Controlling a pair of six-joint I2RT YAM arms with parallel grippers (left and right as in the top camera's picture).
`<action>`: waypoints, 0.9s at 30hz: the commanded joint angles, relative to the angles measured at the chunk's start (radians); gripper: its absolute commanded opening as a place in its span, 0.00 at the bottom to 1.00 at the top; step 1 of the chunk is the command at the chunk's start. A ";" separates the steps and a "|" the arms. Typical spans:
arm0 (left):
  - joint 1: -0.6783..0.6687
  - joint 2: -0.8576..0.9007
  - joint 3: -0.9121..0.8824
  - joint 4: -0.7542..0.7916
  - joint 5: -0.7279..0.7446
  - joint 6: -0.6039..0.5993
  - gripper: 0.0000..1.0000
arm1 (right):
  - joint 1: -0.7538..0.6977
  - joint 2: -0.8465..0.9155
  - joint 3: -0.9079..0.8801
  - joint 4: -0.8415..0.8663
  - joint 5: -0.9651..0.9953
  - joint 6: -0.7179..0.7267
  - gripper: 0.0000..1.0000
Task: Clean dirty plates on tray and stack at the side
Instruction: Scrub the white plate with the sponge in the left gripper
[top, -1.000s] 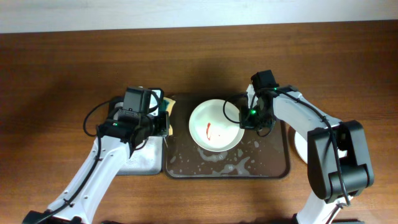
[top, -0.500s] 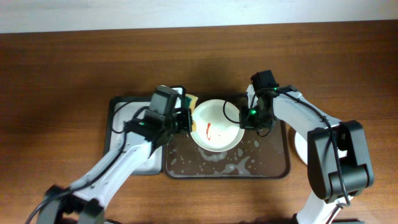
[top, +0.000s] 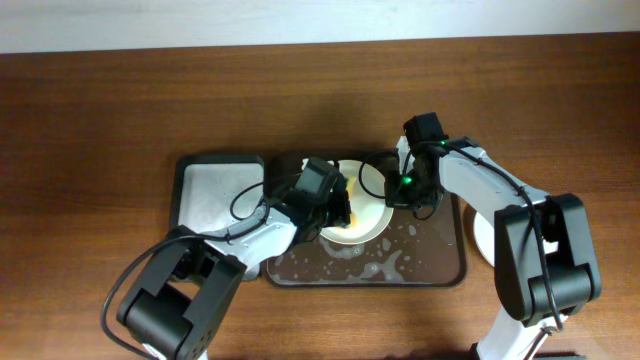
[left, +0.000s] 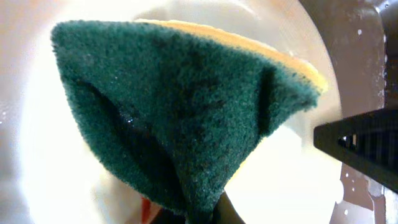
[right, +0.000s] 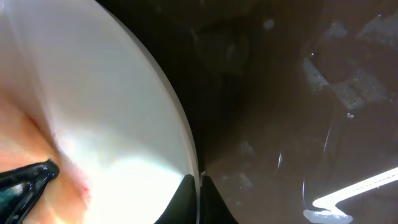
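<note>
A white dirty plate (top: 368, 205) lies on the dark brown tray (top: 440, 262) among suds. My left gripper (top: 338, 212) is shut on a green and yellow sponge (left: 186, 112) and presses it onto the plate's inside (left: 292, 180); a bit of red sauce (left: 147, 210) shows under the sponge. My right gripper (top: 398, 186) is shut on the plate's right rim (right: 180, 143). The plate's inside fills the left of the right wrist view (right: 93, 124). Another white plate (top: 481, 237) shows at the right of the tray, mostly hidden by my right arm. The pale green plate is out of view.
A smaller white-bottomed tray (top: 215, 185) stands left of the brown tray. Wet suds (top: 350, 265) cover the brown tray's front part. Brown wooden table lies all around.
My left arm has swung right from over the white-bottomed tray, carrying the sponge onto the plate and covering the red smear. The right arm has not moved.
</note>
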 joint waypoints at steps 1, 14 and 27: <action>0.038 0.032 0.009 -0.073 -0.060 -0.012 0.00 | 0.006 0.017 -0.006 -0.007 0.010 0.005 0.04; 0.032 -0.063 0.022 0.019 0.150 -0.009 0.00 | 0.006 0.017 -0.006 -0.008 0.010 0.005 0.04; -0.024 0.034 0.104 -0.062 -0.393 0.379 0.00 | 0.006 0.017 -0.006 -0.024 0.010 0.004 0.04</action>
